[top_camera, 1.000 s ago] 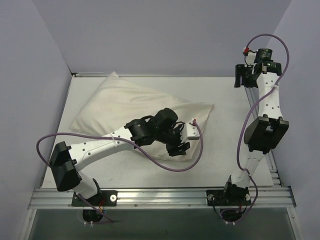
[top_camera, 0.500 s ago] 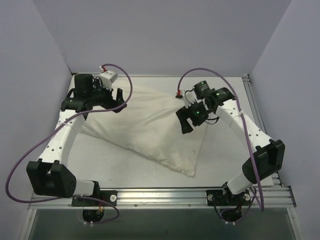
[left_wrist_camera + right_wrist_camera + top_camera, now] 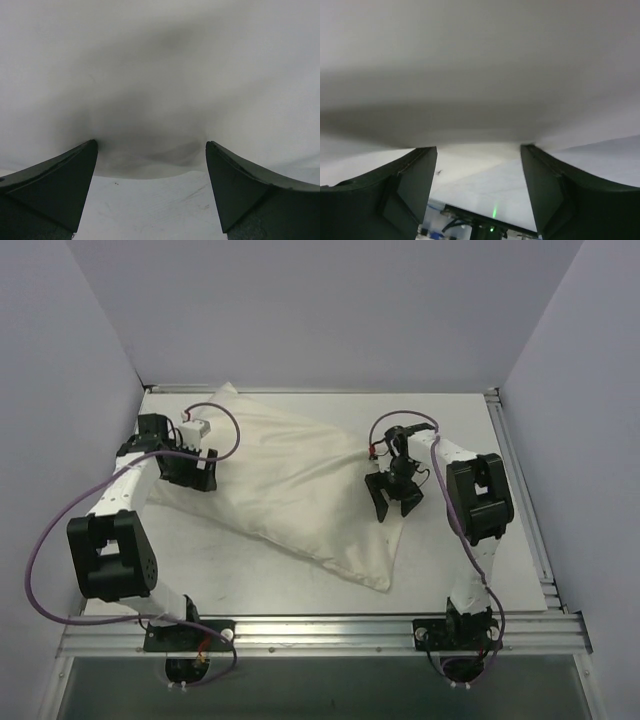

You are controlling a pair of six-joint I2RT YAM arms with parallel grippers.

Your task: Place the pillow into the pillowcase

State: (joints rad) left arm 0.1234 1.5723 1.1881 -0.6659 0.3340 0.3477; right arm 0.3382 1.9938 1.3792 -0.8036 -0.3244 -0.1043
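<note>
Both arms have moved in the last half second. From above, the left gripper (image 3: 190, 472) has dropped from the far corner to the 9 o'clock edge of the pillowcase (image 3: 290, 485), and the right gripper (image 3: 395, 502) has slid nearer along its 3 o'clock edge. We see no pillow apart from the case. The cloth lies plump and diagonal, so we judge the pillow is already inside and the task at its closing step. The far corner sits close to the table (image 3: 460, 430) edge at 11 o'clock, and the near corner is close to the front rail at 5 o'clock. Bare room lies at 2 and 7 o'clock.

From the left wrist, we find the left gripper (image 3: 150, 192) spread wide and holding nothing, with the pillowcase (image 3: 160, 75) just ahead at 12 o'clock.

From the right wrist, the right gripper (image 3: 479, 187) stands parted and empty. The pillowcase (image 3: 480, 65) overhangs at 12 o'clock, with bare table (image 3: 485, 172) below. The next move, we judge, calls for drawing clear without snagging the fabric.
</note>
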